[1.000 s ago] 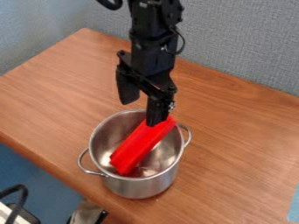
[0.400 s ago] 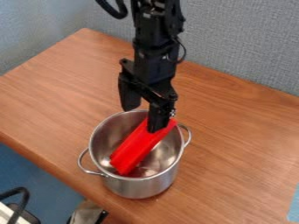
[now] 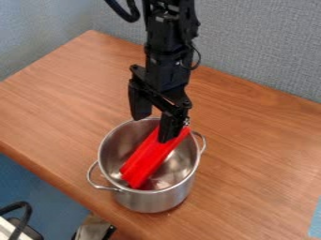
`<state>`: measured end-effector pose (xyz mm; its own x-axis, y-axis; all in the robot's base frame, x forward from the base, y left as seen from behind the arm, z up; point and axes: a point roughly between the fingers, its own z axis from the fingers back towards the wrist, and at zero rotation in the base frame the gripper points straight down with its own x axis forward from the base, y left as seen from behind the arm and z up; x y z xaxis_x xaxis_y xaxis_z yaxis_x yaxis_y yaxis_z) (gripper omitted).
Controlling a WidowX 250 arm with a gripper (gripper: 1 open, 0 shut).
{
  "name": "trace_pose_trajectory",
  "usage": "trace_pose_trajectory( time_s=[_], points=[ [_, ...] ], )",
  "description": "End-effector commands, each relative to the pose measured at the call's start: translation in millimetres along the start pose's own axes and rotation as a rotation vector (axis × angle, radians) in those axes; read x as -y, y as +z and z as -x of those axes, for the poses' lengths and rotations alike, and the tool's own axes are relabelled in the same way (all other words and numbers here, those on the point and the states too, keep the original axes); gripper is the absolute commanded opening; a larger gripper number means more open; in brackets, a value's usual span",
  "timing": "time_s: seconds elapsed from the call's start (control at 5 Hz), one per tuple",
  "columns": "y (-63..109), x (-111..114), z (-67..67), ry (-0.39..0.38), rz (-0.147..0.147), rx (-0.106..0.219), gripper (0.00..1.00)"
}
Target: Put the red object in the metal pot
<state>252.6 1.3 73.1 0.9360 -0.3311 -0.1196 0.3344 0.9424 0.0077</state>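
I am seeing the red object (image 3: pixel 153 157) lying slanted inside the metal pot (image 3: pixel 115 148) on the counter (image 3: pixel 69 80), its upper end leaning at the far rim, while the gripper (image 3: pixel 158 105) is hanging over it, fingers (image 3: pixel 135 97) spread, pointing down.

A robot test setup: wooden worktop (image 3: pixel 75 84) against a plain blue-grey wall (image 3: pixel 264 37), black robot arm (image 3: pixel 163 37) mounted above.
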Motion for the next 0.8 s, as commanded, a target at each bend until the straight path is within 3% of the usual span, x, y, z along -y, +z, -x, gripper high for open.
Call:
trace_pose_trajectory(
  time_s=[0.0, 0.6],
  points=[
    [1.5, -4, -3.7, 0.004, -0.015, 0.011, 1.0],
    [-15.7, -4, -1.7, 0.003, -0.003, -0.03, 1.0]
  ],
)
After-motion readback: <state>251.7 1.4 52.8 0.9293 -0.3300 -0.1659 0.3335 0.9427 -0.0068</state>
